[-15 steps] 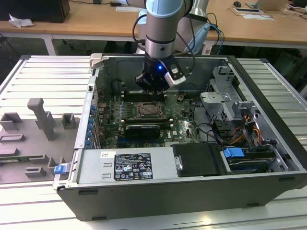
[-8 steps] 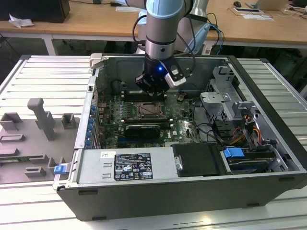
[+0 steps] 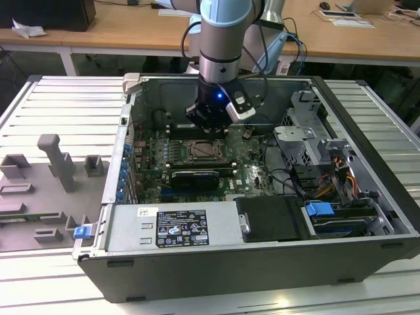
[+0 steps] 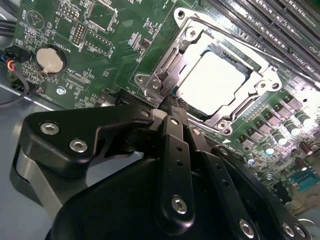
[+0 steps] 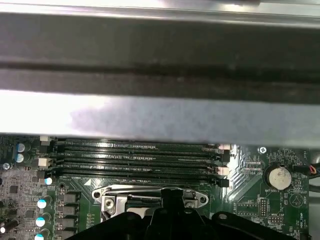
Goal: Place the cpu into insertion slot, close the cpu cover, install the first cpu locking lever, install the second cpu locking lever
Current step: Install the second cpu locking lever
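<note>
The cpu (image 4: 212,82) lies flat in the insertion slot (image 3: 203,149), its pale metal face showing bright. The cpu cover (image 4: 245,102), a silvery frame, lies down around it, with the chip's face showing through its window. My gripper (image 4: 170,100) hangs just above one corner of the cover. Its fingers (image 4: 170,145) are shut together with nothing seen between them. In the exterior view the gripper (image 3: 209,130) stands upright over the socket's far edge, inside the open computer case. The first wrist view shows the gripper's tip (image 5: 170,194) at the cover's edge (image 5: 117,192). How the locking levers stand I cannot tell.
Long black memory slots (image 5: 135,155) run beside the socket. A coin battery (image 4: 50,61) sits on the green board. A black card (image 3: 193,177) lies nearer the case's front. The case wall (image 5: 160,115) rises close behind the slots. Drive cages and cables (image 3: 315,164) fill the exterior view's right.
</note>
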`<state>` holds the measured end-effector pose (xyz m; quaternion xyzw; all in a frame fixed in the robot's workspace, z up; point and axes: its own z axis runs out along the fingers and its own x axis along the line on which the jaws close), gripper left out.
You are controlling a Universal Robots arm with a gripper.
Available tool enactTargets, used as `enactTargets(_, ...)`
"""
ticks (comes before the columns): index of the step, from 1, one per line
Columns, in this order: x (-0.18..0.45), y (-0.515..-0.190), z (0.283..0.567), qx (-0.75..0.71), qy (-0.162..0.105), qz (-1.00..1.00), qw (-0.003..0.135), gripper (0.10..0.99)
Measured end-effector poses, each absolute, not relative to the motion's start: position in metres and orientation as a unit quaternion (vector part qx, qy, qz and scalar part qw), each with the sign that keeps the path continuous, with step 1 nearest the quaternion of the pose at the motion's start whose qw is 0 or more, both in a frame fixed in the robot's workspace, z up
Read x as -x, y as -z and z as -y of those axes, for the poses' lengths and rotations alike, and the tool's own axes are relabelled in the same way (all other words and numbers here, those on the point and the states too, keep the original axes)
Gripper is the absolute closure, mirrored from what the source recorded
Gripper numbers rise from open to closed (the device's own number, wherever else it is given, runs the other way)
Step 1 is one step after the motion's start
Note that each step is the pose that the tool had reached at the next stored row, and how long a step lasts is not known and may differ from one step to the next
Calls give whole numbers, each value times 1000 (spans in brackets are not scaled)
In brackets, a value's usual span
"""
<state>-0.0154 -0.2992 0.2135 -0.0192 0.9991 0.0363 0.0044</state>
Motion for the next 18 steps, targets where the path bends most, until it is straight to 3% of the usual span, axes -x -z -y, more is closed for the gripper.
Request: enactTargets(18, 15, -233, 308, 19, -36, -999, 4, 980)
